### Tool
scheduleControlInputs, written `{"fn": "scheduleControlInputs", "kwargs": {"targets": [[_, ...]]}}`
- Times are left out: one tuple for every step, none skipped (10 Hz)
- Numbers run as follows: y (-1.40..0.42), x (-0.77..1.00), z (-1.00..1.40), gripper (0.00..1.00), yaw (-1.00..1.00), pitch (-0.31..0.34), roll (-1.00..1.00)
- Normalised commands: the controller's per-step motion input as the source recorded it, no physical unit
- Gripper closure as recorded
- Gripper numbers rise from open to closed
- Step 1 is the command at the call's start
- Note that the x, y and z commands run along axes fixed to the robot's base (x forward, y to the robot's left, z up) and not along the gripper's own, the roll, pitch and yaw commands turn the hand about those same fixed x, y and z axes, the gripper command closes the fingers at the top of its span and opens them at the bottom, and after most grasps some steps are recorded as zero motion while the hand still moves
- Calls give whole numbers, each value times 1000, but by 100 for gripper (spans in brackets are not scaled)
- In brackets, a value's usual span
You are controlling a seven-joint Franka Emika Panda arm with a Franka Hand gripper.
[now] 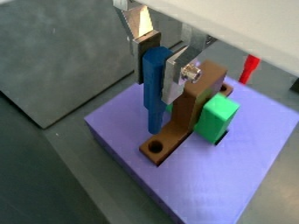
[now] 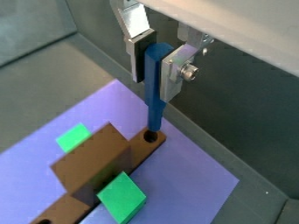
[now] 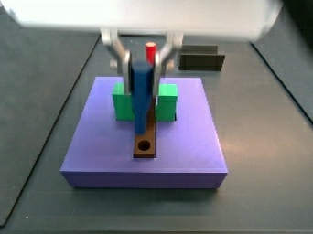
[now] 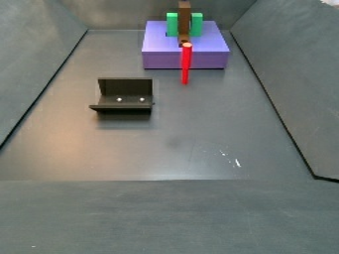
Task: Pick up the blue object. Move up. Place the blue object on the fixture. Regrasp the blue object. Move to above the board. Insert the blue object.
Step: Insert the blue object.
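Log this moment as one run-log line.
phase: insert | claw: shut on blue peg, above board | peg: upright, tip at brown bar hole | fixture: empty

Real lab bench: flat grey floor point(image 4: 172, 139), untextured blocks, pincer point(image 1: 158, 54) overhead.

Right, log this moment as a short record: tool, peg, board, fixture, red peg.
tool: the tool is above the board, shut on the blue object
blue object: upright, lower tip at the brown bar's round hole
board: carries brown bar and green blocks
fixture: empty, apart from board
red peg: upright beside board
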Motion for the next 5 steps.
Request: {"fn": "scheduleControlInputs", "kwargs": {"targets": [[0, 0, -537, 100, 0, 0, 4], [0, 3, -329, 100, 0, 0, -36], [-14, 0, -226, 100, 3, 0, -27], [0, 0, -183, 100, 0, 0, -17], [0, 57, -169, 100, 34, 0, 0]]}}
